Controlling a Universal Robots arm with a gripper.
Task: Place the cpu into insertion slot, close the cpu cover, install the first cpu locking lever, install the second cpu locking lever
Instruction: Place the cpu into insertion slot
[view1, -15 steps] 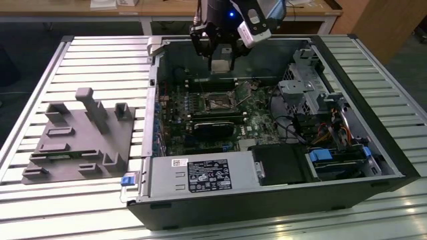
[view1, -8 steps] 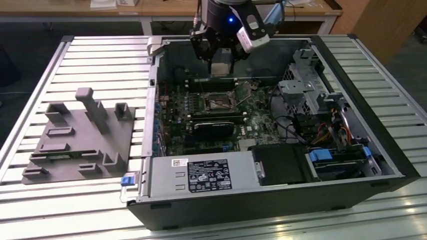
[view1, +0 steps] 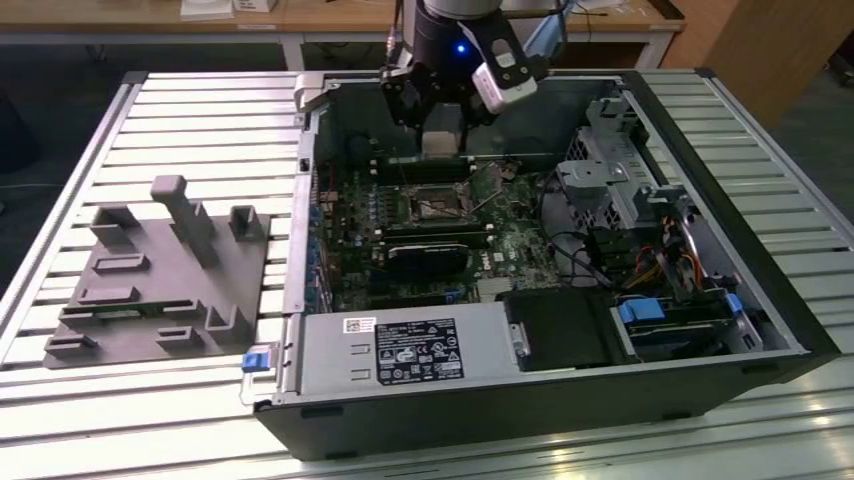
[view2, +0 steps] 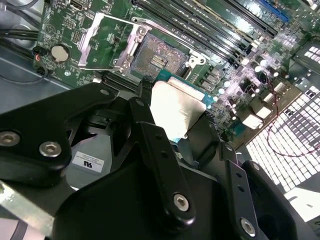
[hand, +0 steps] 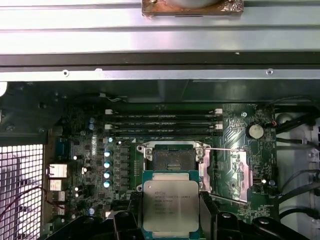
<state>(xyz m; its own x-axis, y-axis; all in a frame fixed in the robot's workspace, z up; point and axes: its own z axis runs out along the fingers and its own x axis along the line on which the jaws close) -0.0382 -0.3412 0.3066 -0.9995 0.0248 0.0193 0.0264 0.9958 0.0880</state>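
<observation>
**A:** Where's your cpu (hand: 171, 205) at?

**B:** Your gripper (view1: 441, 128) hangs at the upper centre of the exterior view, inside the open case (view1: 747, 290). In both wrist views your fingers (hand: 207, 215) pinch the cpu by two opposite edges, silver top showing. It's just beside the insertion slot (hand: 172, 159), not in it.

**A:** And your cpu cover (hand: 239, 172)?

**B:** Swung open beside the slot, dark centre exposed.

Behind the slatted metal bench (view1: 200, 110) stand wooden desks (view1: 334, 15).
</observation>
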